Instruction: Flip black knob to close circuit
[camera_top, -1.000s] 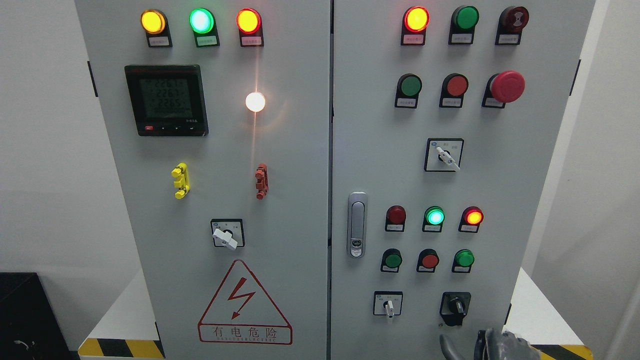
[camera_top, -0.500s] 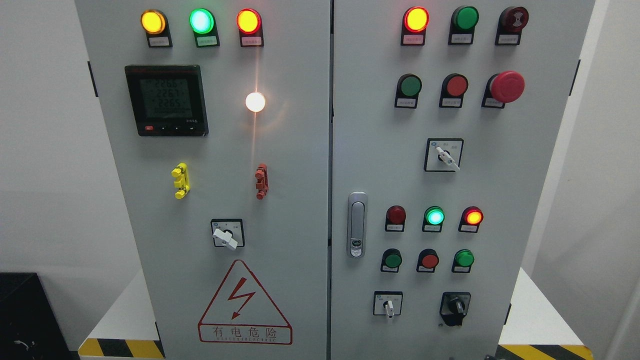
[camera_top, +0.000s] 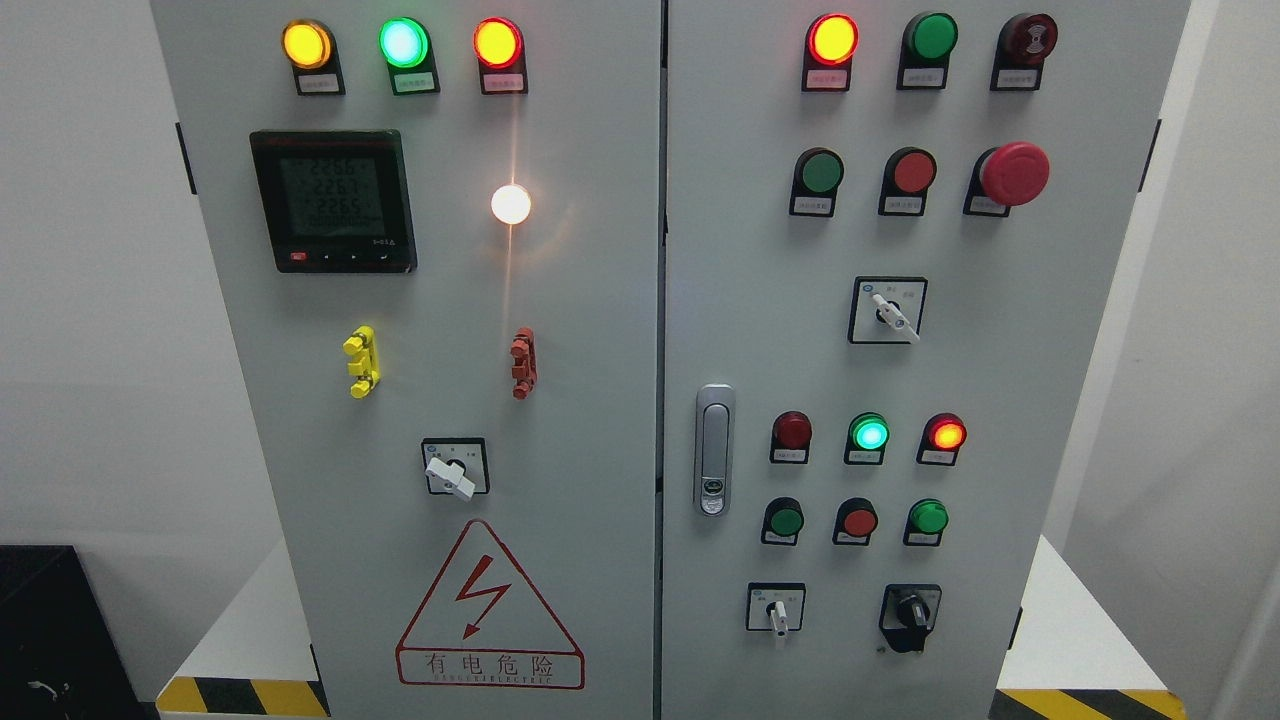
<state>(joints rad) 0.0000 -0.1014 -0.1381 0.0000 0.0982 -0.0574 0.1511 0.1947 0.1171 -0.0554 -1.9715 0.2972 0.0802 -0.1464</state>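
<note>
- Black knob (camera_top: 911, 608) sits low on the right door of the cabinet (camera_top: 560, 300), its pointer standing roughly upright.
- We see neither hand in view, so we cannot tell their state.
- Whether the circuit is closed, we cannot judge.

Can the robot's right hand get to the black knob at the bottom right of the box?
Probably yes, but I can't be sure. Nothing covers the black knob on the cabinet's right door, so the way looks free. No robot hand shows in this view.
</note>
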